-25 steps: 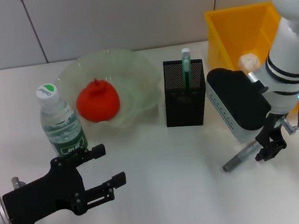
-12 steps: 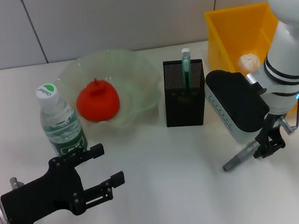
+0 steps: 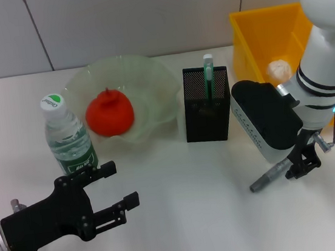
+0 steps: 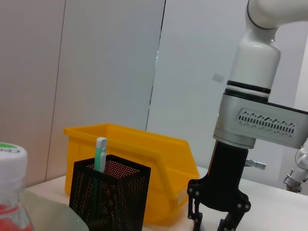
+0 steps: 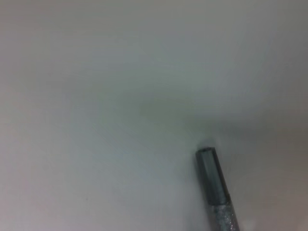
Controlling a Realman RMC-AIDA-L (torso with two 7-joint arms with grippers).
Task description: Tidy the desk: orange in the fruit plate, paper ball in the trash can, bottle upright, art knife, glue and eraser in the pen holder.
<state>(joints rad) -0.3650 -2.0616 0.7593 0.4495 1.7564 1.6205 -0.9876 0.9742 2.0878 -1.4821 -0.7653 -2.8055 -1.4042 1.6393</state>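
Under my right claw (image 3: 302, 169) lies the knife (image 3: 267, 179), fingers straddling its end; clenched or not, I cannot tell.

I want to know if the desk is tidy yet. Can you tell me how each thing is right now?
orange: in the fruit plate
bottle: upright, capped
paper ball: in the trash can
art knife: lying on the table, at the right gripper
pen holder: upright, green pen inside
left gripper: open, holding nothing

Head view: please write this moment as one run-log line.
right gripper: at art knife on desk | left gripper: open, idle | bottle: upright
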